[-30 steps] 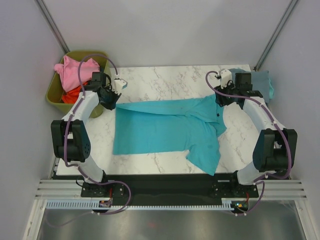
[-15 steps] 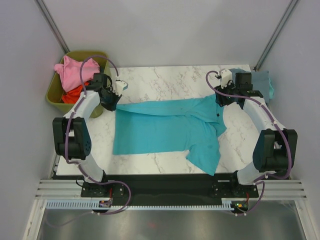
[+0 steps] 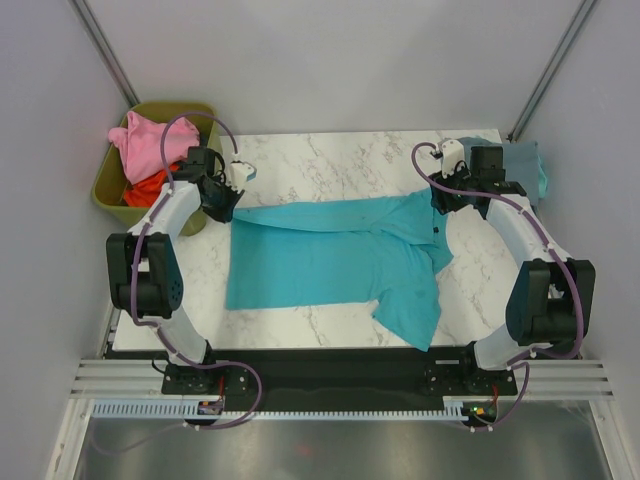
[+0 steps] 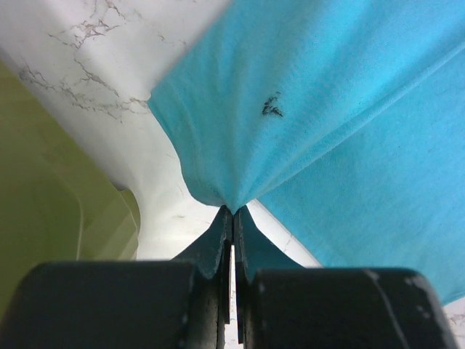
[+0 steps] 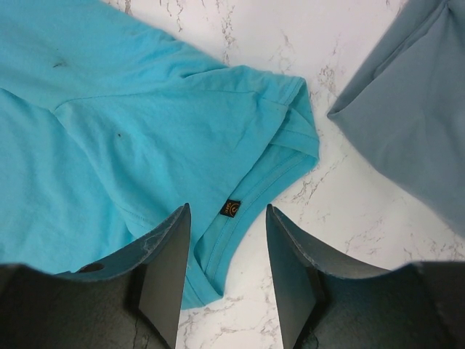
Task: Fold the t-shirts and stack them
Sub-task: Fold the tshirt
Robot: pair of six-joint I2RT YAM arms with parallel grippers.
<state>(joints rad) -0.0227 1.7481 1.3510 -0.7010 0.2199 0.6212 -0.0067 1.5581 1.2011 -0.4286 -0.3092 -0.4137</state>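
A bright teal t-shirt (image 3: 330, 255) lies spread across the marble table, one sleeve hanging toward the front edge. My left gripper (image 3: 222, 200) is at its far left corner, and the left wrist view shows it (image 4: 232, 209) shut on a pinch of teal cloth (image 4: 327, 109). My right gripper (image 3: 442, 200) hovers over the shirt's far right end. Its jaws (image 5: 227, 207) stand open over the teal collar (image 5: 240, 211) with the label, holding nothing. A folded grey-blue t-shirt (image 3: 527, 160) (image 5: 414, 131) lies at the far right corner. Pink (image 3: 140, 145) and orange-red (image 3: 148, 187) t-shirts sit in the bin.
The olive-green bin (image 3: 110, 190) stands off the table's far left corner, close beside my left gripper; its wall (image 4: 43, 182) fills the left of the left wrist view. Bare marble (image 3: 330, 165) shows behind the teal t-shirt. Grey walls enclose the table.
The left arm has barely moved while the grip on the teal corner holds. The right gripper and the shirts look unchanged.
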